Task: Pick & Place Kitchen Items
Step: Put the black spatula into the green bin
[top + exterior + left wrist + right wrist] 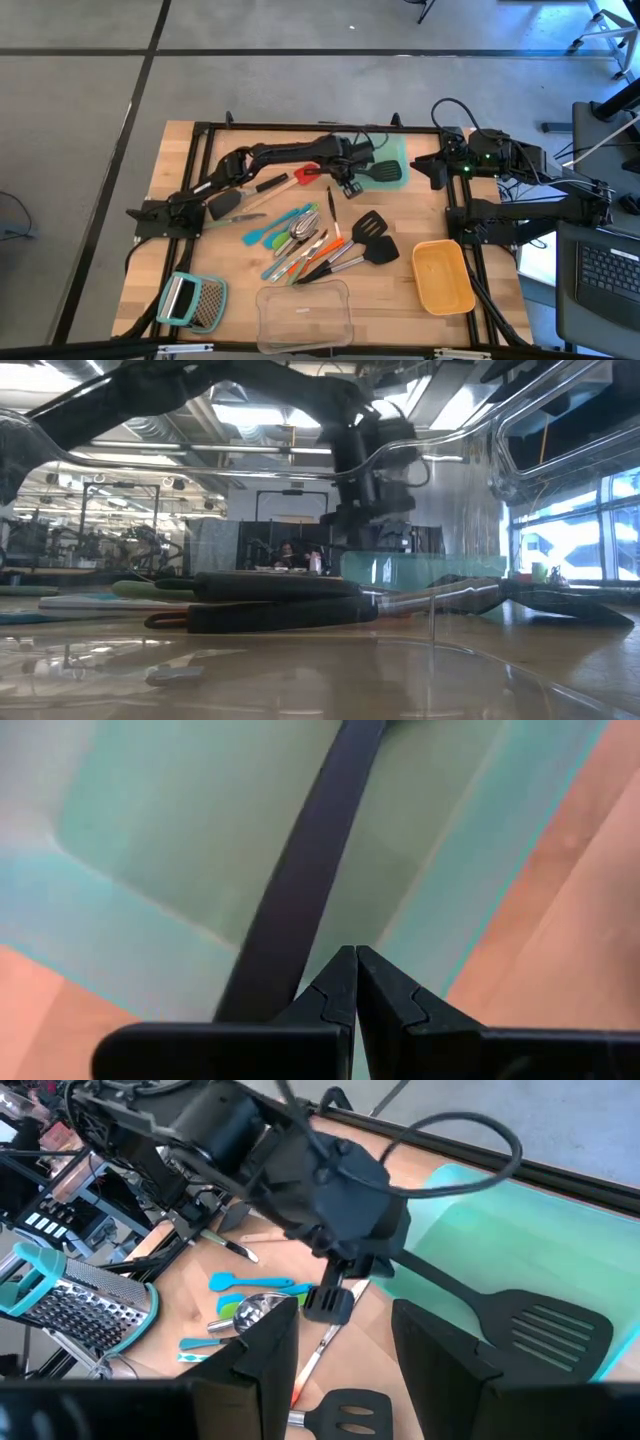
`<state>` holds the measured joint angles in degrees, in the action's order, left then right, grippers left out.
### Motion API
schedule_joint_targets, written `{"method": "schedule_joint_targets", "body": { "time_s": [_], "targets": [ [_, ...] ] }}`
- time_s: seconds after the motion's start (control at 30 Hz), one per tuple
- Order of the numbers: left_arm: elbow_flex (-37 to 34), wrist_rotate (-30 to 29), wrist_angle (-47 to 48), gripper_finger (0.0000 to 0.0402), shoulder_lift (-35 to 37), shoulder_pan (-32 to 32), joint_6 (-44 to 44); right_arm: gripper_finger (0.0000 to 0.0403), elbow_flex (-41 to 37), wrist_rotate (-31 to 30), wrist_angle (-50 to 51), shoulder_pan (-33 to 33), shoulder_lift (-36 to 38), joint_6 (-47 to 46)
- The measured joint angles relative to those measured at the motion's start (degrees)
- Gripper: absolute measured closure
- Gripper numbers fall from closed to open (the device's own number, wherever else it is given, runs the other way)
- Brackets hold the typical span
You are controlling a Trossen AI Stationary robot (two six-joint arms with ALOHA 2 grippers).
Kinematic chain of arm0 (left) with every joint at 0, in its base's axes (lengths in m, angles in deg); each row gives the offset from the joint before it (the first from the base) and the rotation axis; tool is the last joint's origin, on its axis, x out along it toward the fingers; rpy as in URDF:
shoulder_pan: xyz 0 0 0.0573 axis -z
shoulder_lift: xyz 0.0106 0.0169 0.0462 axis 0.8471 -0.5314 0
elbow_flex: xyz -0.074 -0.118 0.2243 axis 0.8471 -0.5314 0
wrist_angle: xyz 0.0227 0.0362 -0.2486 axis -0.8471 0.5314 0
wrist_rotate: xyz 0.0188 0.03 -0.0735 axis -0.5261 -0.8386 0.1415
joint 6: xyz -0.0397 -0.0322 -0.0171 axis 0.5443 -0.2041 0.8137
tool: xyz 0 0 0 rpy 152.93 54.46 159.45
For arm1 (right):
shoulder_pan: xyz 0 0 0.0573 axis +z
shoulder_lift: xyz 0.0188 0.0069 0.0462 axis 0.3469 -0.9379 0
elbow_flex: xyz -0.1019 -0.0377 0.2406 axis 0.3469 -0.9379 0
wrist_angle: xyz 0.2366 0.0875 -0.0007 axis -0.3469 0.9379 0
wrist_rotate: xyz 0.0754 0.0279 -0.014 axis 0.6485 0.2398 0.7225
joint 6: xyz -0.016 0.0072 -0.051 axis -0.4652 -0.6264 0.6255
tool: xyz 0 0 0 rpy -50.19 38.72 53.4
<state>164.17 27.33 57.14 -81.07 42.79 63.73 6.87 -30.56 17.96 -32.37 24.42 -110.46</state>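
Note:
A black slotted spatula (pixel 383 172) lies in the teal container (pixel 396 158) at the table's far side, head inside and handle (pixel 300 870) slanting out over the near left rim. My left gripper (pixel 355 955) is shut and points steeply down at that rim, its tips right beside the handle. It also shows in the right wrist view, where my left gripper (pixel 328 1302) stands over the handle's end. My right gripper (pixel 345 1365) hangs open and holds nothing, high at the table's far right. Several more utensils (pixel 300 240) lie loose mid-table. My left gripper has nothing between its shut fingers (pixel 385 995). They stand from above alongside the spatula's handle (pixel 262 970), near its free end. Whether a finger's side touches the handle, I cannot tell.
A black slotted spatula and a solid black one lie right of the pile, and a red spatula (pixel 300 177) lies under the left arm. A yellow container (pixel 443 277) stands near right, a clear one (pixel 305 312) at the near edge, and a grater (pixel 195 300) near left.

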Motion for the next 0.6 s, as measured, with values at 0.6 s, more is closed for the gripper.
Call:
{"method": "schedule_joint_targets", "body": {
  "time_s": [0.6],
  "targets": [
    [5.6,3.2,3.9,0.0395,12.8,-8.1,6.9,0.0238,0.0,-0.2,1.5,0.0,0.0,1.5]
  ]
}}
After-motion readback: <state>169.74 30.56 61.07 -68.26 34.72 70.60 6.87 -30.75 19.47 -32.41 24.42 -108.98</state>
